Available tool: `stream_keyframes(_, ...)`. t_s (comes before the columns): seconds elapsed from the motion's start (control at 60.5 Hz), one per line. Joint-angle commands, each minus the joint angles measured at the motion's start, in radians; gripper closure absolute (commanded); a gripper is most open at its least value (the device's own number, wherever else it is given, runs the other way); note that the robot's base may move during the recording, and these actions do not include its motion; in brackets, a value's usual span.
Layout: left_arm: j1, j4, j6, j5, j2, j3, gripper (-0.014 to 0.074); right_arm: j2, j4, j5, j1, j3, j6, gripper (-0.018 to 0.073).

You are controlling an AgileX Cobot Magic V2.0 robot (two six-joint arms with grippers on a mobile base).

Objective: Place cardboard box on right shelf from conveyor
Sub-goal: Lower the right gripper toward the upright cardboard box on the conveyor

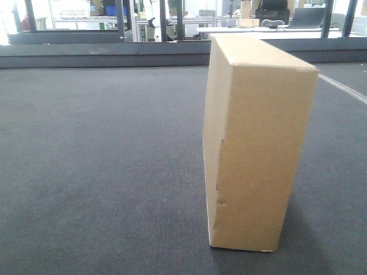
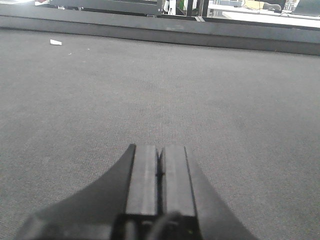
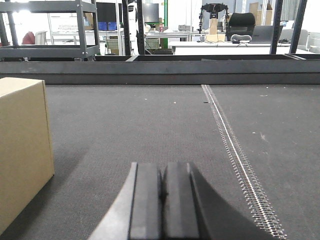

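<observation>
Now the left pincer [image 2: 160, 152] hangs low over the conveyor [image 2: 210, 95], its two dark fingers pressed flat together with nothing between them. Ahead of it stretches the grey woven belt, with a small white scrap [image 2: 55, 42] far ahead and to its left, near the raised rim [image 2: 150, 25]. The right pincer [image 3: 162, 170] is likewise closed on nothing, low over the belt. The cardboard box [image 3: 22, 150] stands upright on the belt to the left of this pincer, apart from it and untouched. A pale stitched seam [image 3: 235, 150] runs away ahead on its right. From the front, the box shows small dents along its near vertical edge.
</observation>
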Motion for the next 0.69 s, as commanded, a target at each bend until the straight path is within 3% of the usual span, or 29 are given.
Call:
stream_keyframes(0.0, 0.002, -0.005, -0.003, -0.082, -0.007, -0.003, 0.0715, -0.014, 0.002, -0.082, -0.004, -0.006, -0.001, 0.0504)
stream_keyframes(0.677, 0.002, -0.005, -0.003, -0.082, -0.007, -0.003, 0.0715, -0.013, 0.002, -0.046, -0.004, -0.022, -0.001, 0.0504)
